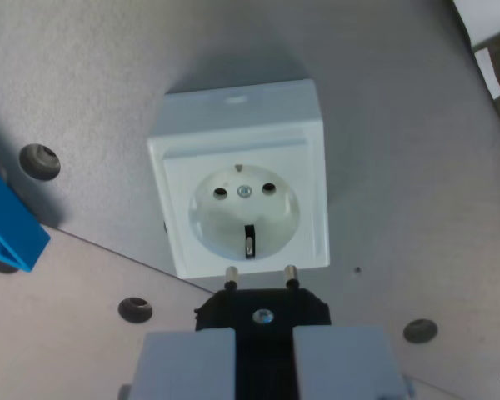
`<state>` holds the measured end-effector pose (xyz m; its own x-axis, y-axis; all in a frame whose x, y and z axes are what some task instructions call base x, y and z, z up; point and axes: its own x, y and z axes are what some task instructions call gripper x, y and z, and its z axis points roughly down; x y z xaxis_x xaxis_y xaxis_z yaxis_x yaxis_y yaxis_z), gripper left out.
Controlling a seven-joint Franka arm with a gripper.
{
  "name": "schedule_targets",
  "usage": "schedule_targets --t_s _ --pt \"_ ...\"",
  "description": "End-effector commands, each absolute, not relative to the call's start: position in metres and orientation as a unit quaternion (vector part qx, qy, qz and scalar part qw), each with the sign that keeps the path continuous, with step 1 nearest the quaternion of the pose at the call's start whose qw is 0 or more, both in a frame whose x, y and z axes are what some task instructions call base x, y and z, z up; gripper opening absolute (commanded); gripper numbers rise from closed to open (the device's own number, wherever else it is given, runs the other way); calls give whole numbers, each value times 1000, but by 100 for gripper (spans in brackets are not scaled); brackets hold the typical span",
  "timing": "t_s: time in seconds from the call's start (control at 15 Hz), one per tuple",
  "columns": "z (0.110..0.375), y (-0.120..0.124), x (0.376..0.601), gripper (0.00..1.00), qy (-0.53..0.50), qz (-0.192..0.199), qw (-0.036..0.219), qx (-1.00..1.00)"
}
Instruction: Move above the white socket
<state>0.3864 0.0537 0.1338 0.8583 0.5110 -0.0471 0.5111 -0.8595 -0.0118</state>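
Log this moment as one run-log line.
gripper: shut on black plug | pins toward white socket | socket: empty, centered in wrist view | blue block: left edge

The socket [242, 179] is white with a silver centre screw; the plug [262, 310] is black with metal pins; the end effector [264, 354] fingers [187, 362] are pale grey; a blue block [7, 229] sits on the drilled grey surface [400, 167]

Lab bench: drilled metal plate [400, 125]

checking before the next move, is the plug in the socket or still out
Out. The black plug sits in the gripper, its two metal pins bare at the white socket's lower edge, and both socket holes show empty.
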Motion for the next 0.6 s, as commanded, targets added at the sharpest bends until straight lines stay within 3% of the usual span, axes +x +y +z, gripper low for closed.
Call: schedule_targets --t_s 0.07,0.6 --pt "122 55 382 0 320 28 28 947" --pt "112 59 379 0 311 29 32 949"
